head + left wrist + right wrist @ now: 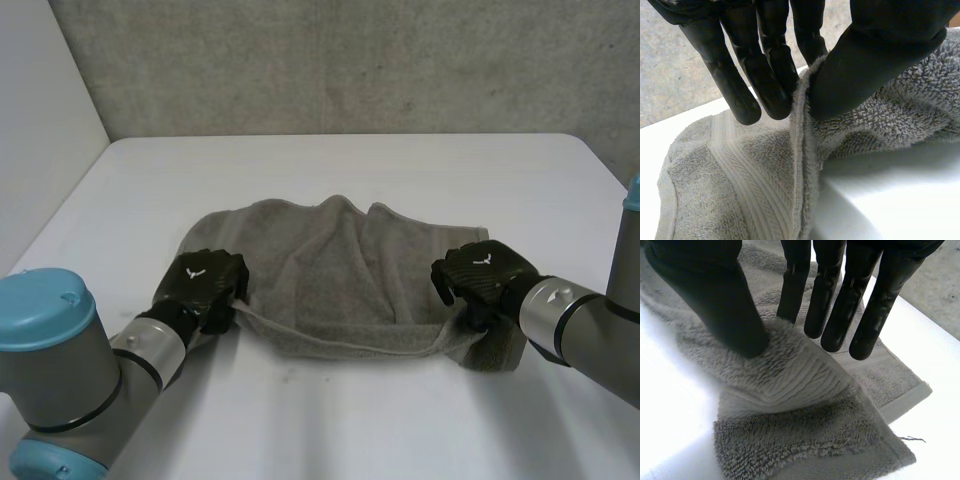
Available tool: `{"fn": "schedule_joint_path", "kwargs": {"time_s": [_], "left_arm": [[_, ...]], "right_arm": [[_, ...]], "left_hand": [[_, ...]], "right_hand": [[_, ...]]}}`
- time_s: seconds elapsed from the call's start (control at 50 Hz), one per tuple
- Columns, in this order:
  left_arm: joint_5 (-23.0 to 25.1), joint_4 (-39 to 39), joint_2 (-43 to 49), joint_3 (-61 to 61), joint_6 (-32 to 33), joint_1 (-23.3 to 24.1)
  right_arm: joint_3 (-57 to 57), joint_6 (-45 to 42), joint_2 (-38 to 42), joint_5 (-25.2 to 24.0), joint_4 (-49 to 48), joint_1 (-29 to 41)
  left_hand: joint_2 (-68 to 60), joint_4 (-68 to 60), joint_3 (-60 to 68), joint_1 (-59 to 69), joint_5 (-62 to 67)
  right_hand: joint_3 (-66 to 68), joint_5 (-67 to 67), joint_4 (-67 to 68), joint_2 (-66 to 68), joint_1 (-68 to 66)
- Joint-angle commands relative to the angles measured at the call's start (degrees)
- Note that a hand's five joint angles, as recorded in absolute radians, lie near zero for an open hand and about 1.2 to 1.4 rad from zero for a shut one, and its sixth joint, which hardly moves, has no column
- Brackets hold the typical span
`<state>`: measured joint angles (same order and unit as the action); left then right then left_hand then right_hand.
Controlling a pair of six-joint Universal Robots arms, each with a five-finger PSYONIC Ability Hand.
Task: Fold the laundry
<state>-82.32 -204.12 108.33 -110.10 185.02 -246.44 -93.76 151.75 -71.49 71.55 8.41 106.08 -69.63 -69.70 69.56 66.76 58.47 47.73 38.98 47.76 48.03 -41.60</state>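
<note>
A grey towel (330, 270) lies rumpled across the middle of the white table (330, 430), partly folded over itself. My left hand (205, 283) is at its near left corner. In the left wrist view the thumb (875, 60) and fingers (765, 80) pinch the towel's hemmed edge (802, 150), which stands up between them. My right hand (485, 272) is at the near right corner. There the thumb (715, 295) and straight fingers (835, 315) hold a raised ridge of towel (790, 370) between them. The near hem hangs slightly lifted between the two hands.
The table runs to a grey wall (350, 60) at the back and a white wall (40, 120) on the left. Bare tabletop lies on all sides of the towel.
</note>
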Motion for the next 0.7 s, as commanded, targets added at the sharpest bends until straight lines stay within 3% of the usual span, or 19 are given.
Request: {"fn": "schedule_joint_path", "kwargs": {"time_s": [0.02, 0.22, 0.36, 0.46, 0.62, 0.68, 0.7], "left_arm": [[0.1, 0.0, 0.0, -0.7, 0.0, 0.1], [0.1, 0.0, 0.0, -0.8, 0.0, -0.1], [0.1, 0.0, 0.1, -0.8, 0.1, -0.1], [0.1, 0.0, 0.3, -0.8, 0.1, -0.1], [0.1, -0.1, 0.7, -0.7, 0.1, -0.1], [0.1, -0.1, 0.7, -0.5, 0.1, -0.1], [0.1, -0.1, 0.7, -0.3, 0.1, -0.1]], "right_arm": [[1.9, 6.5, -0.6, -0.2, 0.2, -0.9], [3.5, 7.4, -0.7, -0.7, 1.7, -4.6], [7.3, 4.2, 0.7, -1.4, 12.2, -7.4], [7.6, 0.7, 1.3, -1.4, 14.1, -8.6], [7.8, -0.1, 5.1, -1.3, 13.7, -8.8], [8.2, 0.0, 7.2, -1.3, 12.7, -8.5], [8.5, 0.1, 8.1, -1.5, 12.2, -8.4]], "left_hand": [[-10.4, -10.3, 10.4, 13.2, 11.5], [-10.4, -10.3, 10.4, 13.2, 11.5], [-10.4, -10.3, 10.4, 13.2, 11.5], [-10.4, -10.3, 10.4, 13.2, 11.5], [-10.4, -10.3, 10.4, 13.2, 11.5], [-10.4, -10.3, 10.4, 13.2, 11.5], [-10.4, -10.3, 10.4, 13.2, 11.5]], "right_hand": [[-3.3, -4.6, -3.3, -3.6, -2.8], [-12.6, -13.8, -12.6, -12.9, 6.5], [-20.1, -21.4, -20.2, -20.5, 14.0], [-20.1, -21.4, -20.2, -20.5, 14.0], [-18.0, -19.2, -18.0, -18.3, 11.8], [-10.9, -12.2, -10.9, -11.2, 4.8], [-1.7, -3.0, -1.8, -2.0, -4.4]]}}
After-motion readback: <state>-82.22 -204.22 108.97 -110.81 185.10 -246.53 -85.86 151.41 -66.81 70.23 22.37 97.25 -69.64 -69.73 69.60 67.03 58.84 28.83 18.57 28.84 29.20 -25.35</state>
